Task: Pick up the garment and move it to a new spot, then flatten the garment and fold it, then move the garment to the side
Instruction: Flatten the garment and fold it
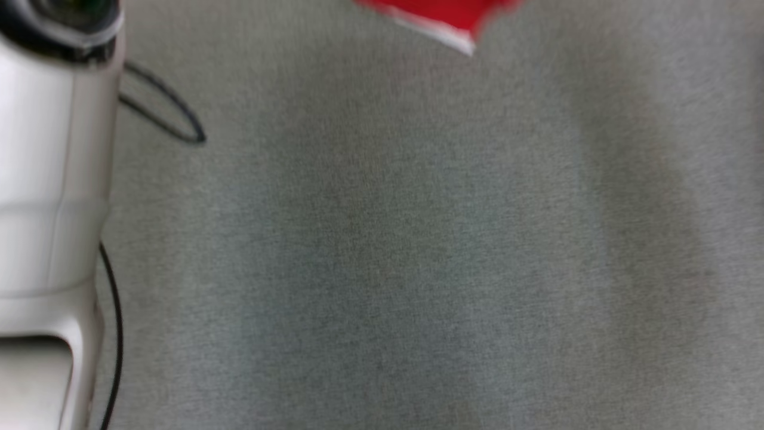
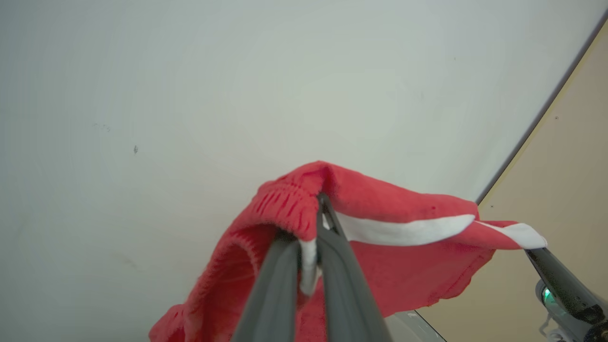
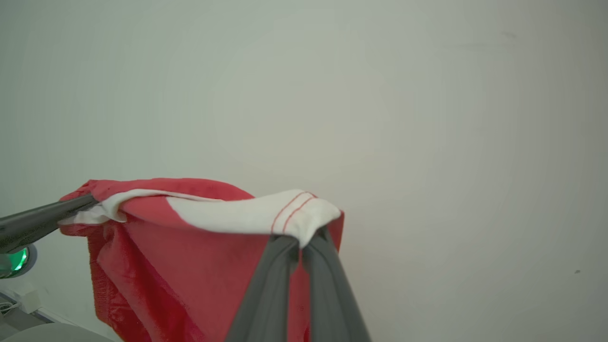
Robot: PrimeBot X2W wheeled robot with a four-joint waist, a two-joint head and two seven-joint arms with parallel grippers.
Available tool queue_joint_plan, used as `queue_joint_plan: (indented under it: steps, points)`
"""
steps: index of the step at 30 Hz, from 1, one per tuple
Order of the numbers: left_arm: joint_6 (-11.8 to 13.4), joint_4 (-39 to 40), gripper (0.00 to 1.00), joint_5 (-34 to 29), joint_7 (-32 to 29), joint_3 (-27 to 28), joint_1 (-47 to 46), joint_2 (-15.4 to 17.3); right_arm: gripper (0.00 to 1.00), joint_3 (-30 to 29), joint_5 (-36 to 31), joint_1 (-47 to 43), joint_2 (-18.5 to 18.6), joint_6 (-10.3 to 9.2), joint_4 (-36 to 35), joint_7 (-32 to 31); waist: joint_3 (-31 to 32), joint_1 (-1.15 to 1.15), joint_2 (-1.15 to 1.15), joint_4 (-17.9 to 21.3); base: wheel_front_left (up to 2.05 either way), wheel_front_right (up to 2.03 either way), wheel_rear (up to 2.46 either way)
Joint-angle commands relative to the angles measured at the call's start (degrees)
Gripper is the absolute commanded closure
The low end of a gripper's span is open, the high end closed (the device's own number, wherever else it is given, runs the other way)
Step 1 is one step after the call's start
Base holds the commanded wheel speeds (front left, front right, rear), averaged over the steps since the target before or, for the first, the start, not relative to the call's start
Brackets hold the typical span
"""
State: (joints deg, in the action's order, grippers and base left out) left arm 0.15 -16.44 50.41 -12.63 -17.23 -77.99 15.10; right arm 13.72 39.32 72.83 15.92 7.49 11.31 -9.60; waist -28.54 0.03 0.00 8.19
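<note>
The garment (image 2: 380,199) is red cloth with a white stripe and a ribbed elastic waistband, held up in the air between my two grippers. In the left wrist view my left gripper (image 2: 311,237) is shut on its waistband edge, and the right gripper's dark fingers (image 2: 553,268) grip the far white corner at the right. In the right wrist view my right gripper (image 3: 299,242) is shut on the white hemmed corner of the garment (image 3: 190,247), with the left gripper's finger (image 3: 42,221) clamping the other end. A blurred red and white corner of the garment (image 1: 447,18) hangs at the head view's top edge.
Grey carpet (image 1: 418,239) spreads below in the head view. A pale robot forearm (image 1: 54,179) rises along the left edge with black cables (image 1: 167,113) beside it. A pale wall (image 2: 237,85) stands behind the cloth, meeting a beige surface (image 2: 560,180) at the right.
</note>
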Motion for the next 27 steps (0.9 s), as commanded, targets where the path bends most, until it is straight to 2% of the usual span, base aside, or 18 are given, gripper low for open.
queue_joint_plan:
  steps: [1, 5, 10, 15, 21, 27]
  points:
    - [-0.59, -1.21, 1.0, -1.17, 0.76, -0.3, -0.73, -0.08, 1.0, 0.37, 0.17, 0.64, -0.14, -0.03, 0.89, 0.41, -3.07, -0.03, 0.0, 0.1, 0.0, 0.0, 0.0]
    - [-4.22, -9.79, 1.0, -2.2, 8.09, -0.76, -3.63, -2.35, 1.0, 4.68, 0.83, 1.8, 0.63, -0.03, 4.91, 4.58, -5.94, -0.03, 0.0, 0.17, 0.0, 0.0, 0.0]
    - [-7.25, -14.01, 1.0, -1.77, 14.31, -3.38, 2.33, -2.41, 1.0, 13.14, 2.87, -6.67, 5.22, -0.03, 1.96, 10.0, -6.55, -0.03, 0.0, 0.28, 0.0, 0.0, 0.0]
    - [-7.66, -7.95, 1.0, 1.9, 19.43, -7.18, 16.48, -0.91, 1.0, 18.68, 6.26, -20.99, 11.67, -0.04, -2.89, 15.59, -3.48, -0.03, 0.0, -0.19, 0.0, 0.0, 0.0]
    - [-7.6, 1.52, 1.0, 3.19, 22.53, -12.1, 35.28, 3.59, 1.0, 20.33, 7.48, -36.88, 18.23, -0.04, -7.42, 20.65, 1.9, -0.03, 0.0, -1.03, 0.0, 0.0, 0.0]
    - [-5.1, 7.4, 1.0, 1.99, 25.04, -14.62, 49.74, 4.6, 1.0, 19.86, 4.75, -49.9, 21.63, -0.04, -10.12, 22.9, 7.22, -0.03, 0.0, -1.82, 0.0, 0.0, 0.0]
